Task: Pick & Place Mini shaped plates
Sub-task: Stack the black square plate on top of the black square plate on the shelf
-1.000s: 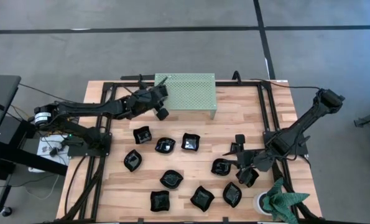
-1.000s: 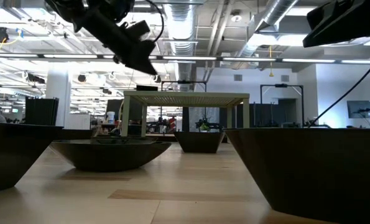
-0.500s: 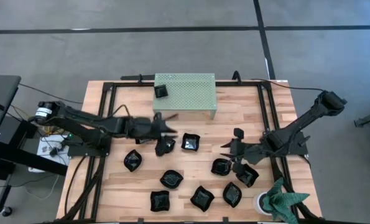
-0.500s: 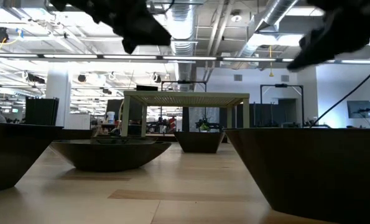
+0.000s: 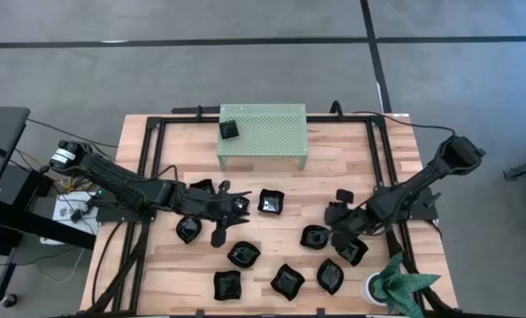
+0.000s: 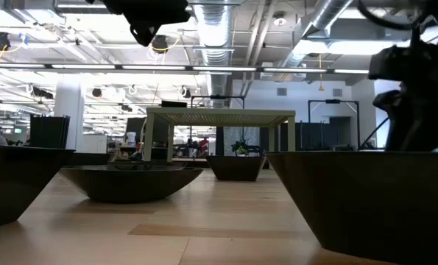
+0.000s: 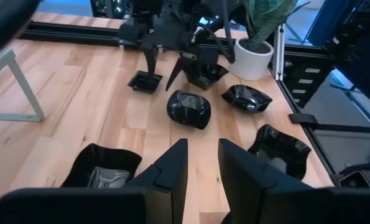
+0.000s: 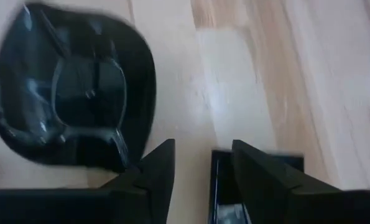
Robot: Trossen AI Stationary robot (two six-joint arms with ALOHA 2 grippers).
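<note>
- Small black plates point(image 5: 244, 254) lie scattered over the near half of the wooden table point(image 5: 342, 155); one square plate point(image 5: 228, 130) already sits on top of the green stand point(image 5: 263, 134).
- The left gripper point(image 5: 220, 209) hangs high over the plates at the left of the cluster. Its fingers point(image 7: 172, 171) stand parted with nothing between them.
- The right gripper point(image 5: 339, 224) is down among the plates at the right. Its fingers point(image 8: 157, 168) are spread and empty, with a round glossy plate point(image 8: 73, 93) just beside them and a thin dark edge showing between them.
- The plates look light, stiff and hard, probably ceramic or glass, so a drop could chip one.
- Their glossy skin looks slippery, and the shallow bowl gives little to hold.
- The best hold is likely across the raised rim, one finger inside and one outside, at a straight stretch or between the waves.
- Close neighbours leave little room, so a finger coming down could nudge the next plate.
</note>
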